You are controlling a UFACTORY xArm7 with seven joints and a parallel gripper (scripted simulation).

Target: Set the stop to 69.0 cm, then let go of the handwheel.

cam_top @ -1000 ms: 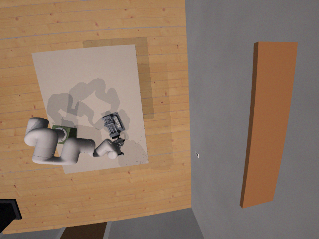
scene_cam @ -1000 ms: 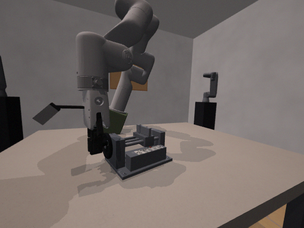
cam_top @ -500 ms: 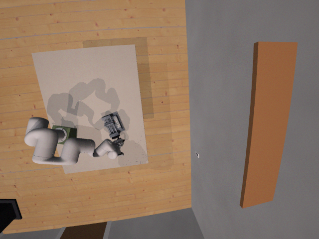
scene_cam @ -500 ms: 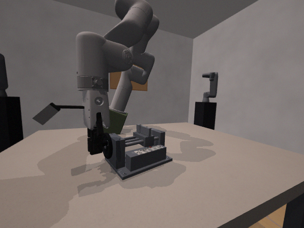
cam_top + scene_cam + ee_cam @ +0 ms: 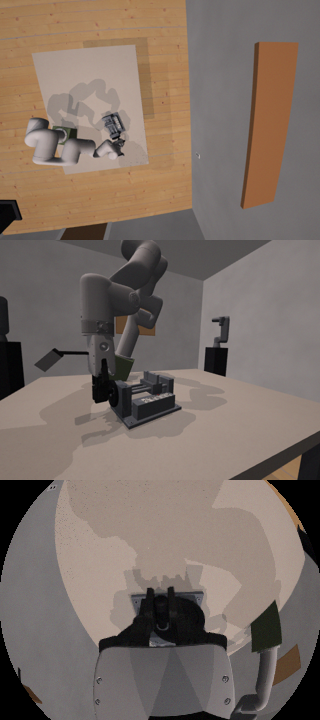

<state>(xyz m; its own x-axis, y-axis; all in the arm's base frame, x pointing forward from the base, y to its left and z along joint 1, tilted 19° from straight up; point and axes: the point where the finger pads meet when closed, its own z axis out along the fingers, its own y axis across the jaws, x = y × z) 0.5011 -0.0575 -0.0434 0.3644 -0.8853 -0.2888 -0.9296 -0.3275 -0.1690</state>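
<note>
While end effector (image 5: 101,392) grips handwheel (image 5: 112,395), table edge (image 5: 146,144) lies near.

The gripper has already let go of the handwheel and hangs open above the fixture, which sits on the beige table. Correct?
Not quite. In the exterior view the gripper is shut on the black handwheel at the end of the fixture, not open above it. The fixture does sit on the beige table.
</note>
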